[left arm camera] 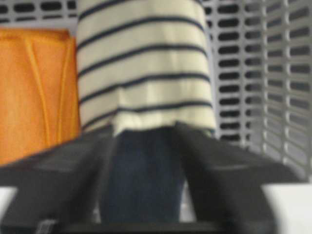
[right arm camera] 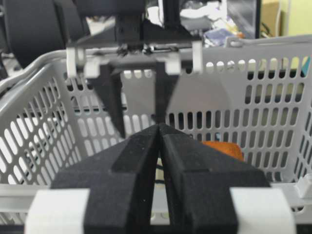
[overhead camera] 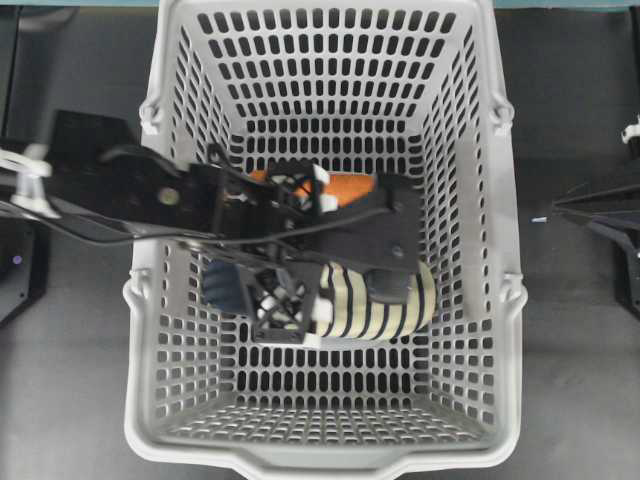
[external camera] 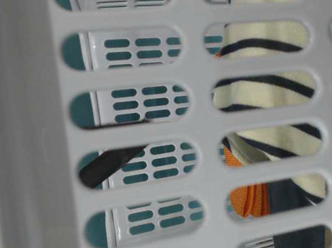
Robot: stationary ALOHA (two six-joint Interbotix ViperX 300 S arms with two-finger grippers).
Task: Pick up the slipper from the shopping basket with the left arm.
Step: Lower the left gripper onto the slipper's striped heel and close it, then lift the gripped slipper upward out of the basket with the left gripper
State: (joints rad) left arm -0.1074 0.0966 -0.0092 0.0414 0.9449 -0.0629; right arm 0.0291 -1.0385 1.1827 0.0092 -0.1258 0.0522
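The slipper (overhead camera: 380,305), with a cream and navy striped upper, lies inside the light grey shopping basket (overhead camera: 300,460). The left arm reaches in from the left. Its gripper (overhead camera: 315,295) is over the slipper's opening. In the left wrist view the left gripper (left arm camera: 146,134) has its black fingers (left arm camera: 214,165) pressed on both sides of the navy insole, with the striped upper (left arm camera: 146,73) just ahead. The slipper also shows through the basket wall (external camera: 28,148) in the table-level view (external camera: 266,95). I cannot tell if it is off the floor. My right gripper (right arm camera: 159,126) is shut and empty outside the basket (overhead camera: 558,206).
A folded orange cloth (overhead camera: 345,185) lies on the basket floor beside the slipper, on the far side; it also shows in the left wrist view (left arm camera: 34,87). The basket's slotted walls (left arm camera: 263,73) stand close around the left gripper. The right arm rests on the dark table at the right.
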